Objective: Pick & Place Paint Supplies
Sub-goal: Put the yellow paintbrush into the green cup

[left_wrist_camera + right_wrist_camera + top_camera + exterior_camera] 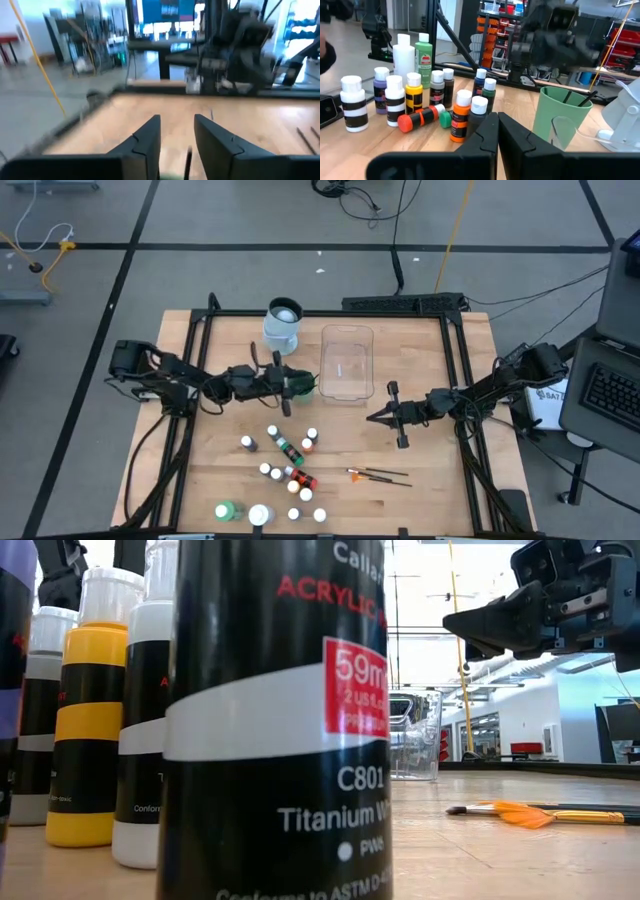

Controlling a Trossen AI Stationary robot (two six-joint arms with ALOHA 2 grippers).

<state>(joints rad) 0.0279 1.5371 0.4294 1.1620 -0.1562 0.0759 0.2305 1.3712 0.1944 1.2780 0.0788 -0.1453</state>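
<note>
Several small white-capped paint bottles [288,465] stand or lie near the table's front middle; one black bottle [275,720] fills the low view. A larger green bottle [226,510] and a white jar [260,515] stand at the front edge. Two brushes, one orange-tipped, lie flat to the bottles' right. A green cup [560,120] holds dark brush handles [580,97]. My left gripper [175,135] hovers open over that cup [303,385], with a thin dark handle [189,160] in the gap between its fingers. My right gripper [497,130] is shut and empty, level above the table [385,417].
A pale blue-white jug [283,325] stands at the far edge behind the cup. Right of the jug is a clear plastic tub [347,363]. Black frame rails [455,380] run along the table's sides. Bare wood lies between the tub and the loose brushes.
</note>
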